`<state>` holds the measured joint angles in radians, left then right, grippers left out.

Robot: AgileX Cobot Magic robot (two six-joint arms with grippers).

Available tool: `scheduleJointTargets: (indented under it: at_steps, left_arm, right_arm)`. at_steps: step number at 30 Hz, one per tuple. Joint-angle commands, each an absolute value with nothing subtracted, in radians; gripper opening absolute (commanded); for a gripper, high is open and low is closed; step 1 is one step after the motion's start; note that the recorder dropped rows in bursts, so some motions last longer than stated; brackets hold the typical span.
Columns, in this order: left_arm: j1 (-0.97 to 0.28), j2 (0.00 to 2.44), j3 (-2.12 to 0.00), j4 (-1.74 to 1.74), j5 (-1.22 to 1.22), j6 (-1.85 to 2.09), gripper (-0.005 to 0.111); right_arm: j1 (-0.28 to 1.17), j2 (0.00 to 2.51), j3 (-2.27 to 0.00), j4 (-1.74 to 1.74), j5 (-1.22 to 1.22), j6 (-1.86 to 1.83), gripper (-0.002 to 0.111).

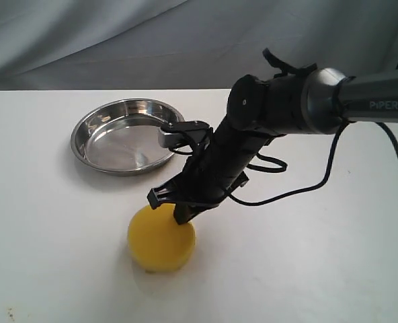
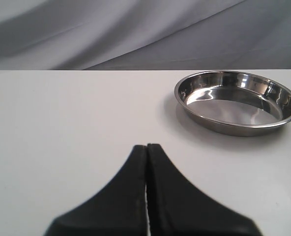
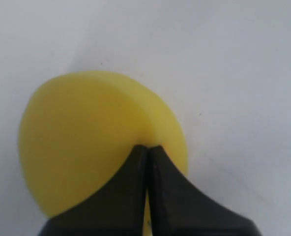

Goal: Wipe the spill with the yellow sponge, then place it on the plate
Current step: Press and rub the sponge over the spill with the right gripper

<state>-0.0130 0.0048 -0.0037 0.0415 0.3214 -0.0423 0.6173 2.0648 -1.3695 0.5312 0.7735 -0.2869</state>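
Observation:
The yellow sponge (image 1: 160, 242) rests on the white table near the front, a thick round foam disc with no stain showing on its upper face. My right gripper (image 1: 179, 210) reaches down from the right and is shut on nothing over the sponge's far rim. In the right wrist view the two black fingertips are shut in front of the sponge (image 3: 86, 137), with yellow foam showing in the slit behind the gripper tips (image 3: 147, 146). A small yellow-brown spot shows on the table at the front left. The steel plate (image 1: 78, 138) lies behind and to the left, with nothing in it. My left gripper (image 2: 146, 145) is shut on nothing, over bare table.
The right arm and its loose black cable (image 1: 300, 190) stretch across the table's right half. A grey cloth backdrop (image 1: 118, 40) hangs behind the table's far edge. The left wrist view shows the plate (image 2: 234, 129) beyond my left gripper.

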Motion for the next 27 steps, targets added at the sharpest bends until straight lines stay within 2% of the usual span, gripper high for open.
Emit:
scheduleJointTargets:
  at_steps: [1, 3, 4, 7, 8, 10, 15, 17, 20, 24, 27]
  left_arm:
    - [-0.010, 0.000, 0.000, 0.040, 0.310, -0.044, 0.000]
    - [-0.010, 0.000, 0.000, 0.040, 0.310, -0.044, 0.000]
    - [-0.010, 0.000, 0.000, 0.040, 0.310, -0.044, 0.000]
    - [-0.010, 0.000, 0.000, 0.040, 0.310, -0.044, 0.000]
    - [-0.010, 0.000, 0.000, 0.040, 0.310, -0.044, 0.000]
    - [-0.010, 0.000, 0.000, 0.040, 0.310, -0.044, 0.000]
    - [-0.010, 0.000, 0.000, 0.040, 0.310, -0.044, 0.000]
    - [-0.010, 0.000, 0.000, 0.040, 0.310, -0.044, 0.000]
    - [-0.010, 0.000, 0.000, 0.040, 0.310, -0.044, 0.000]
    - [-0.010, 0.000, 0.000, 0.040, 0.310, -0.044, 0.000]
    - [-0.010, 0.000, 0.000, 0.040, 0.310, -0.044, 0.000]
  right_arm:
    - [0.619, 2.120, -1.375, 0.535, 0.791, -0.284, 0.000]
    - [0.619, 2.124, -1.375, 0.533, 0.791, -0.284, 0.006]
    - [0.619, 2.122, -1.375, 0.531, 0.791, -0.284, 0.015]
    - [0.619, 2.102, -1.375, 0.519, 0.791, -0.287, 0.055]
    - [0.619, 2.095, -1.375, 0.507, 0.791, -0.287, 0.063]
    - [0.619, 2.082, -1.375, 0.497, 0.791, -0.287, 0.066]
    - [0.619, 2.012, -1.375, 0.462, 0.779, -0.280, 0.066]
    - [0.625, 1.984, -1.375, 0.462, 0.781, -0.280, 0.061]
    - [0.658, 1.964, -1.375, 0.464, 0.803, -0.283, 0.041]
    - [0.739, 1.962, -1.375, 0.441, 0.802, -0.316, 0.004]
    - [0.782, 1.962, -1.375, 0.370, 0.758, -0.303, 0.000]
